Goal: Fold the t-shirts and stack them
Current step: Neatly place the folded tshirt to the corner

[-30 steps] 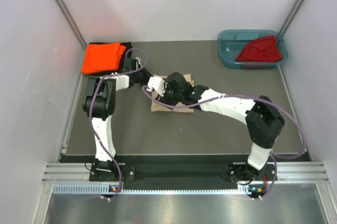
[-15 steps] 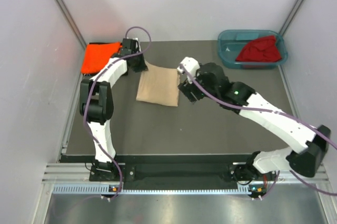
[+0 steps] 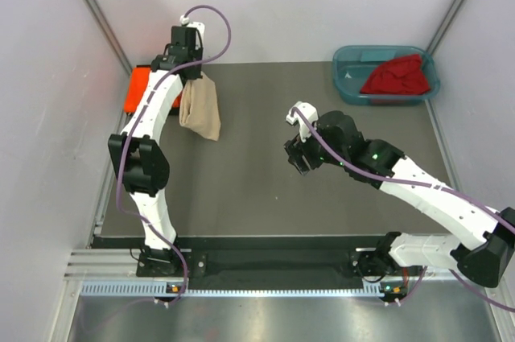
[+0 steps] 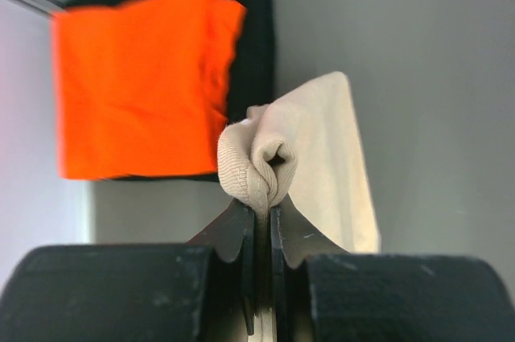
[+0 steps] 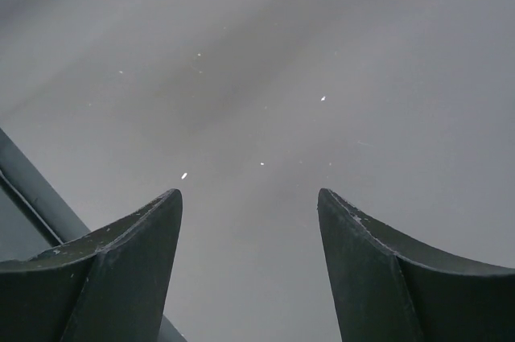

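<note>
Plain from left wrist: black t-shirt (image 4: 254, 44) under orange t-shirt (image 4: 137, 84). Only from top: dark red t-shirt (image 3: 398, 75) in tub (image 3: 348, 86). Beige t-shirt (image 4: 322, 145) dangling from clamped left gripper (image 4: 263, 208); right gripper (image 5: 248, 195) spread, empty.

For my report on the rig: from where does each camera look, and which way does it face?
Top external: above and behind the robot, facing down on the table; left arm and right arm show.
Left wrist: on the left arm, facing along the left gripper, shut on the beige t-shirt, toward the orange t-shirt.
Right wrist: on the right arm, facing the table surface past the open right gripper.
Shared: top and left wrist both show the beige and orange t-shirts.
</note>
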### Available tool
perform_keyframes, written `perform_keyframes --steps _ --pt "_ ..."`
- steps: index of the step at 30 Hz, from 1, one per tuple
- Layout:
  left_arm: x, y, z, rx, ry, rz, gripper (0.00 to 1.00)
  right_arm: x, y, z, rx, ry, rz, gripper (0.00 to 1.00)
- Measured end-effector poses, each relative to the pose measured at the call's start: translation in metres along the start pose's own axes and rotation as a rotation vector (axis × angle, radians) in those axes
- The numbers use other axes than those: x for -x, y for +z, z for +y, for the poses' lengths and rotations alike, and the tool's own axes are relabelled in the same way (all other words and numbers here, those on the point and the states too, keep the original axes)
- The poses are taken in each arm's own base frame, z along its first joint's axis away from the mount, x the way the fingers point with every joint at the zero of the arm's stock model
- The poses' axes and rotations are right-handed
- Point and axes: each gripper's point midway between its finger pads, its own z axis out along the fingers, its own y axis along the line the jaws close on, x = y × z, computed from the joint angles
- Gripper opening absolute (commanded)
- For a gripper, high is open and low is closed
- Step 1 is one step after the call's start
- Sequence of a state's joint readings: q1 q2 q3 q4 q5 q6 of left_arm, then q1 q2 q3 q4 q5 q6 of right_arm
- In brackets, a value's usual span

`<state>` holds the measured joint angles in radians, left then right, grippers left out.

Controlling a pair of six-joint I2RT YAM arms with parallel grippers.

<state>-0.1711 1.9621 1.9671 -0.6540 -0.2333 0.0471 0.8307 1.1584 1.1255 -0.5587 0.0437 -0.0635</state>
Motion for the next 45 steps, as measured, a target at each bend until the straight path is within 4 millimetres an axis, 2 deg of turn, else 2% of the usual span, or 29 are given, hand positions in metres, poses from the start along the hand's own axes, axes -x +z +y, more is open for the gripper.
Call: perform_keyframes --steps 3,9,12,24,29,36,45 --pt "0.013 -0.007 0.012 0.041 0.082 -0.030 0.00 -0.002 0.000 -0.001 -0.004 -0.007 0.007 0.68" --pt "0.017 -0.008 0.026 0.083 0.226 -0.034 0.00 -0.006 0.004 -0.006 -0.014 0.003 0.027 0.68" --pt "0.025 -0.011 0.032 0.092 0.269 -0.052 0.00 -0.011 0.008 -0.007 -0.014 0.004 0.054 0.68" --pt "0.084 -0.029 0.080 0.146 0.279 -0.214 0.00 -0.009 0.017 -0.021 -0.037 0.021 0.085 0.67" --pt "0.098 -0.019 0.077 0.129 0.287 -0.260 0.00 -0.002 0.023 -0.029 -0.047 0.036 0.085 0.66" --pt "0.085 0.007 0.065 0.087 0.298 -0.228 0.00 -0.002 0.030 -0.034 -0.045 0.048 0.097 0.66" --pt "0.087 0.007 0.063 0.078 0.274 -0.238 0.00 -0.007 0.038 -0.036 -0.024 0.057 0.117 0.66"
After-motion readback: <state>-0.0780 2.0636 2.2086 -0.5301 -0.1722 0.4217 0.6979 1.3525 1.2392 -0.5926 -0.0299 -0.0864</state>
